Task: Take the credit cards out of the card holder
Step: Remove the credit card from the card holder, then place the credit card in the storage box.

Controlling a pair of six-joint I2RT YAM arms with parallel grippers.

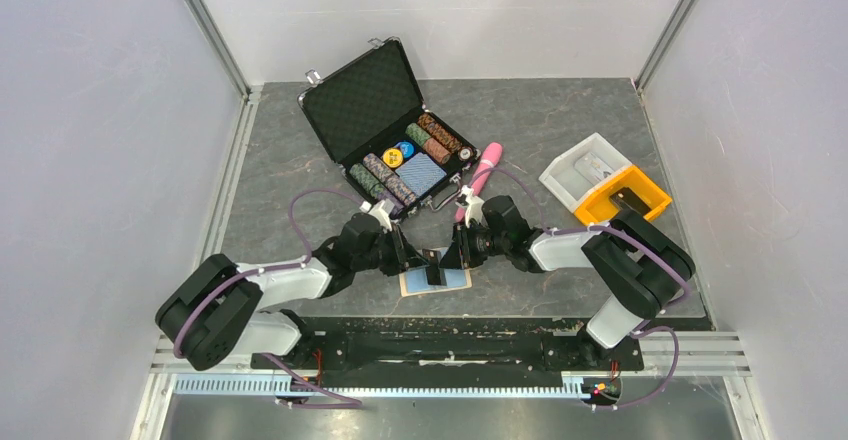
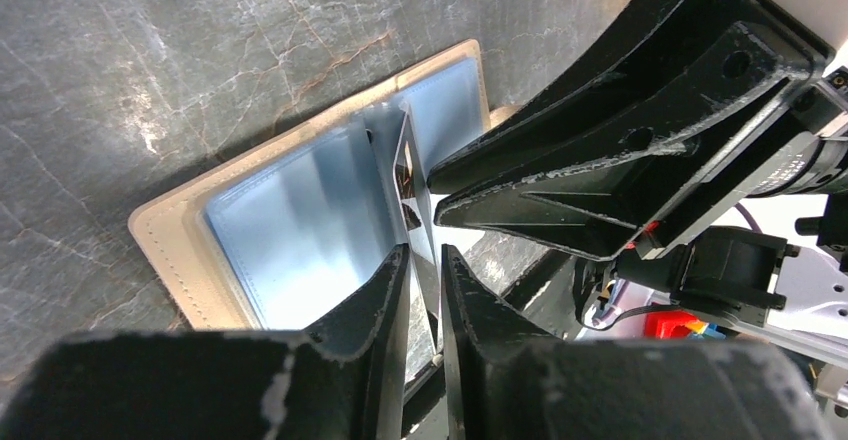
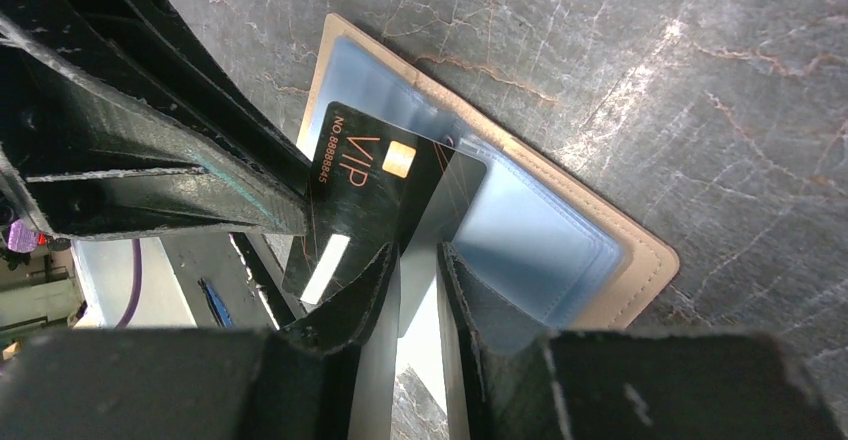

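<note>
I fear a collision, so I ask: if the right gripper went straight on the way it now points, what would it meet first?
Most likely the black card, tilted up just ahead of the right gripper; beyond it lies the open card holder. Depth is hard to judge.

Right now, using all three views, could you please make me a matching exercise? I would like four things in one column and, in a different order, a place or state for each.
Things
1. card holder
2. black VIP card
3. pink object
4. chip case

Places or states
A. lid raised, black lining showing
B. opened flat, tan border around blue pockets
C. tilted up, partly inside a clear sleeve
D. lying just right of the open case

Pairs: 1-B, 2-C, 3-D, 4-A
</note>
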